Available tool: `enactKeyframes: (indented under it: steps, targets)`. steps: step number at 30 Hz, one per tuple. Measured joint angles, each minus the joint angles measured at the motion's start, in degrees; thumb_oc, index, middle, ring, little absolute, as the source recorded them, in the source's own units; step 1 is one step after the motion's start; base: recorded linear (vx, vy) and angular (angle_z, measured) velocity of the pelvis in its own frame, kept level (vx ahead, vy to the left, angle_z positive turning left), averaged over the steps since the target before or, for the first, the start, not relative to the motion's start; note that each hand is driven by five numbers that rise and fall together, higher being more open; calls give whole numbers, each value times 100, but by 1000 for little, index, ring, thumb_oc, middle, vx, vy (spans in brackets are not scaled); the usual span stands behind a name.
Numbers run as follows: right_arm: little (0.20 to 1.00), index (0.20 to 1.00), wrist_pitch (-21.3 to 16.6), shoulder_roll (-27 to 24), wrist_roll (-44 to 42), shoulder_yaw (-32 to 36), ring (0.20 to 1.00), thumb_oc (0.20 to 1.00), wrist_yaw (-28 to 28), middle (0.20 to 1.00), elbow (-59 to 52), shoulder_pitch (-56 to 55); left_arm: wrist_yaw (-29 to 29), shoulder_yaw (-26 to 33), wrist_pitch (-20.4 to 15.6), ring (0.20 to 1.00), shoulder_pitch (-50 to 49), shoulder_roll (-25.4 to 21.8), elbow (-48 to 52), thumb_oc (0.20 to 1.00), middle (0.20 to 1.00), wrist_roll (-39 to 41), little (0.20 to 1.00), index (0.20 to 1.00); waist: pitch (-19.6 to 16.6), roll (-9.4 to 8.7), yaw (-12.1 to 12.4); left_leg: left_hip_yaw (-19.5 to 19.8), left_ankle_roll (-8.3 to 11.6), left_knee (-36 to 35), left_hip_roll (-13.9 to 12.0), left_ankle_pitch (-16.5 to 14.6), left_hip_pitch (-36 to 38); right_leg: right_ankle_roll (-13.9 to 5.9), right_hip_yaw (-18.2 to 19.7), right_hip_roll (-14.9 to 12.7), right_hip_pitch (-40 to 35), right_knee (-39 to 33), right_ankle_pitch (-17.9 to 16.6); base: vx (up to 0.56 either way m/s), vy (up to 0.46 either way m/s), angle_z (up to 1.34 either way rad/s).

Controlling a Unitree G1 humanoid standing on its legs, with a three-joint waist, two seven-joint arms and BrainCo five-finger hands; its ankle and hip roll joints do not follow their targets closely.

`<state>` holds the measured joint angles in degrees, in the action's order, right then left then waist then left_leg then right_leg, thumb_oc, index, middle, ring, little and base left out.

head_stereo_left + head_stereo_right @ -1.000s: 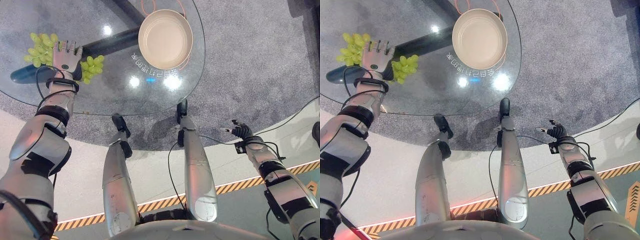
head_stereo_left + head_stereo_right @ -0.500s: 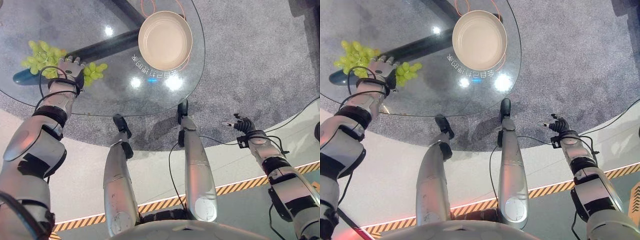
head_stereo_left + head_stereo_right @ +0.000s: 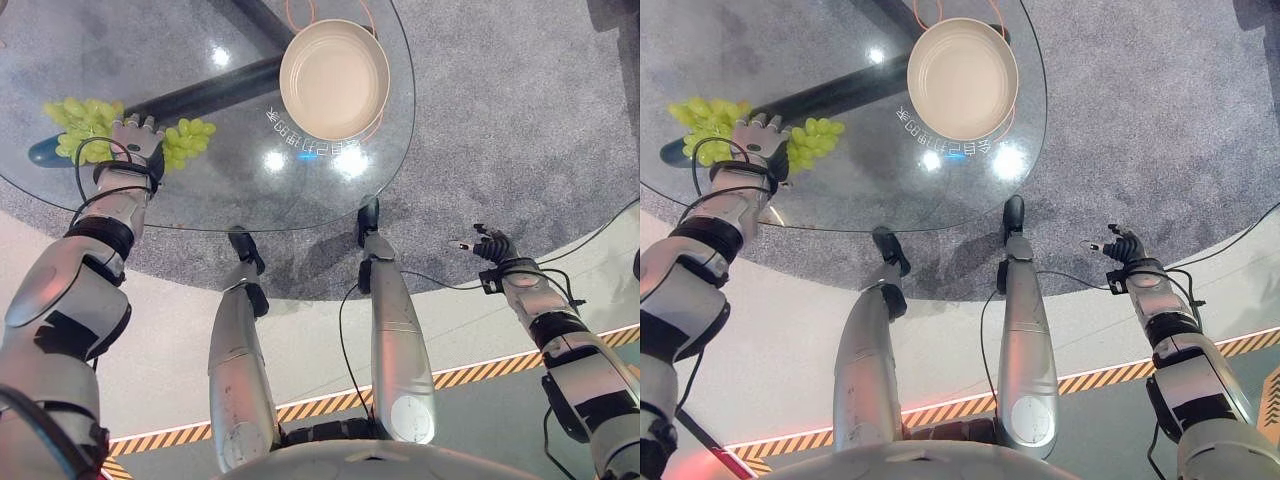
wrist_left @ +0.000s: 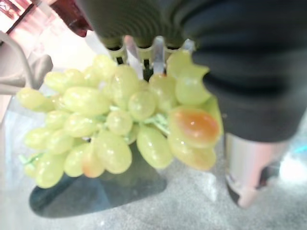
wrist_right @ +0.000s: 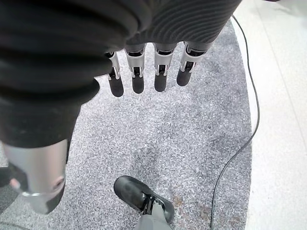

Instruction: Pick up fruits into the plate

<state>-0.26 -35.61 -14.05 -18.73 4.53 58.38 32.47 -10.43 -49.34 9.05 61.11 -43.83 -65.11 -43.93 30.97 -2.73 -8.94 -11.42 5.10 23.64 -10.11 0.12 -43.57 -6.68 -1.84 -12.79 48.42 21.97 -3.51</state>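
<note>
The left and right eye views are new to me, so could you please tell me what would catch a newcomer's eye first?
The bunch of green grapes on the left part of the round glass table stands out first, with the left hand open over it. Next comes the empty beige plate at the table's far right side. The right hand hangs open off the table, over the grey carpet.

Green grape bunch (image 4: 115,124) under the left robot hand (image 4: 240,76), fingers spread over it, above glass table (image 4: 144,206)
</note>
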Motion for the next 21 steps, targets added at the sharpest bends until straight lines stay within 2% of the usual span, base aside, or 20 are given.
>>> enactKeyframes:
  steps: [1, 2, 10, 15, 21]
  targets:
    - [1000, 1000, -3, 0, 0, 0, 1000, 1000, 18, 1000, 0, 8, -31, 13, 16, 592, -11, 11, 0, 592, 592, 0, 592, 592, 0, 0, 2, 1, 0, 0, 0, 0, -2, 0, 0, 0, 0, 0, 0, -8, -49, 0]
    - [1000, 1000, -21, -1, -1, 0, 1000, 1000, 43, 1000, 1, 42, -146, 27, 102, 200, -46, 51, 0, 200, 200, -1, 200, 200, 0, 0, 5, 5, 0, 2, -1, 0, -8, 0, 0, 1, 1, -3, 0, -7, -46, 1]
    - [1000, 1000, -134, -105, -67, -3, 1000, 1000, 314, 1000, -28, 337, -848, 73, 236, 200, -77, 270, -152, 200, 200, -127, 200, 200, -1, -2, 69, 39, 15, 23, -20, -12, -88, 10, -20, 32, 21, -61, -11, -1, -11, 0]
    - [1000, 1000, -250, -200, -178, -1, 1000, 1000, 389, 1000, -54, 424, -1299, 90, 487, 200, -256, 283, -173, 200, 200, -174, 200, 200, -4, -6, 77, 52, 30, 70, -48, -40, -118, 13, -34, 58, 18, -73, -13, -1, -5, -1]
    - [1000, 1000, -331, -196, -286, -2, 1000, 1000, 415, 1000, -73, 422, -1734, 421, 677, 200, -427, 357, -385, 200, 200, -169, 200, 200, -6, -10, 80, 99, 42, 210, -94, -95, -199, 28, -53, 96, 13, -71, -23, -1, -4, -1]
